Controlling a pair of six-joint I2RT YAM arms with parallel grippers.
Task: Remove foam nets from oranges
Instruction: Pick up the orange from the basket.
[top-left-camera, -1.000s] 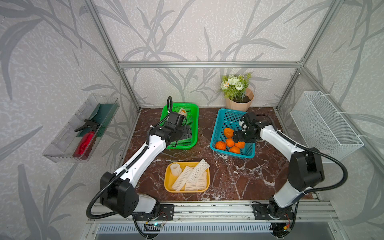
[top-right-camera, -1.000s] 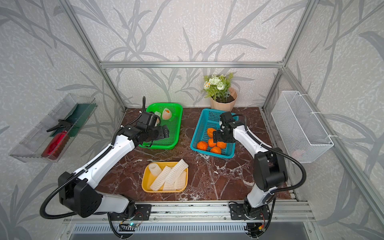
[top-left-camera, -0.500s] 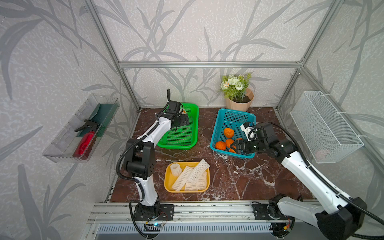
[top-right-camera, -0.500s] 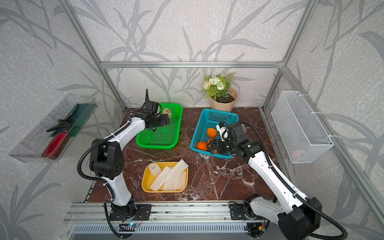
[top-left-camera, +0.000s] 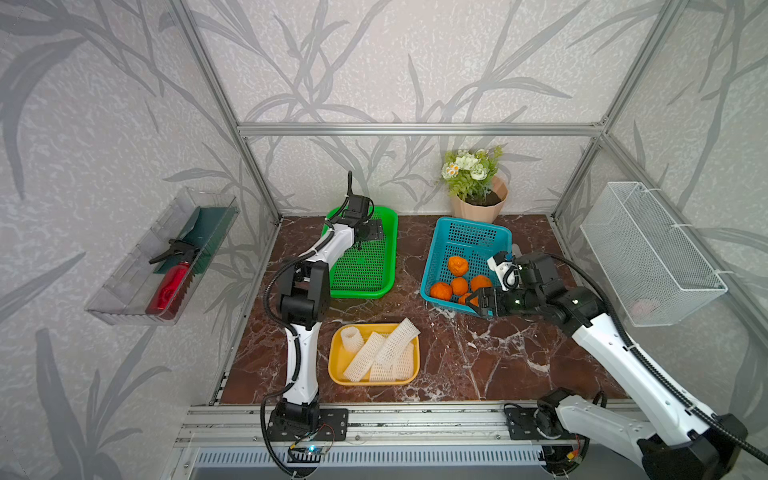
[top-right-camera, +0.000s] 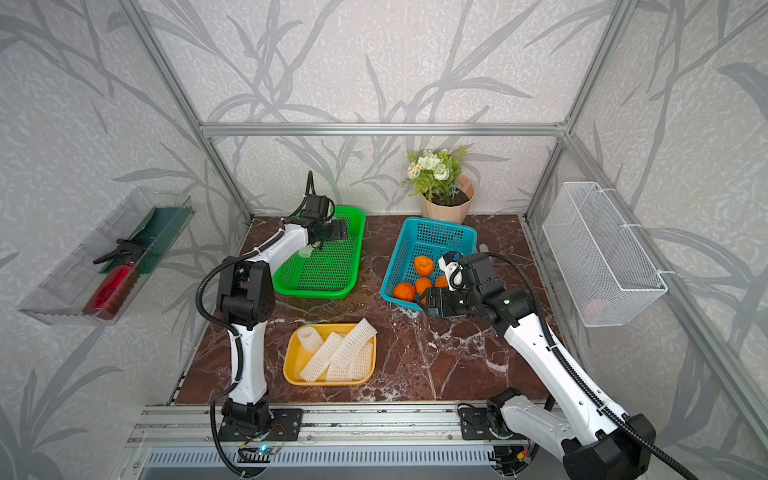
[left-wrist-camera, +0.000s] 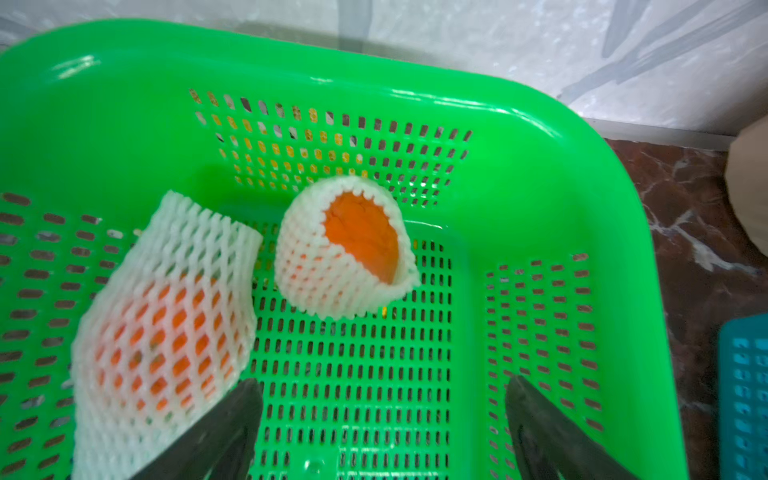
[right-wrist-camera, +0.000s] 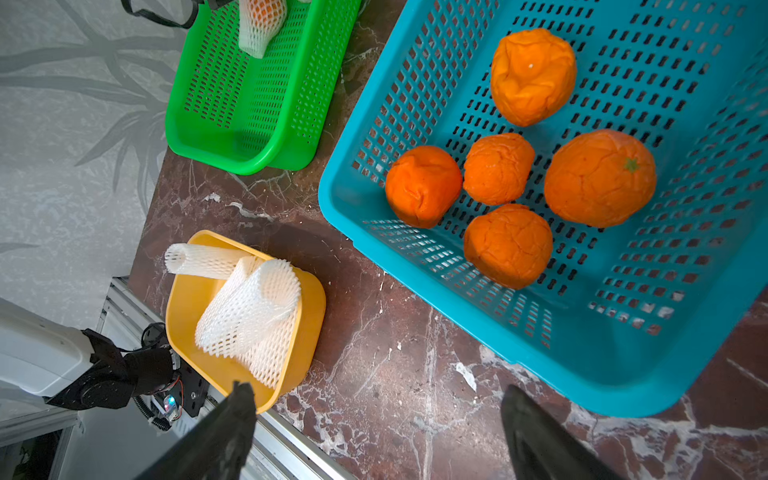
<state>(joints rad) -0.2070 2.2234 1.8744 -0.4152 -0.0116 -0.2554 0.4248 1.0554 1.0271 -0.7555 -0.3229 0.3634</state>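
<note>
Left gripper (left-wrist-camera: 382, 384) stands wide open and empty over the green basket (left-wrist-camera: 540, 187). Ahead between its fingers (left-wrist-camera: 224, 428), an orange (left-wrist-camera: 361, 237) shows through a half-slipped net (left-wrist-camera: 332, 286); a second net (left-wrist-camera: 166, 316), fully on its fruit, lies close by one fingertip. The foam looks light, soft and stretchy, the fruit heavier and apt to roll: pinch the loose net end, not the fruit. Right gripper (right-wrist-camera: 376, 390), equally wide and empty, has the blue basket (right-wrist-camera: 540, 357) of bare oranges (right-wrist-camera: 598, 178) just ahead of its fingers
</note>
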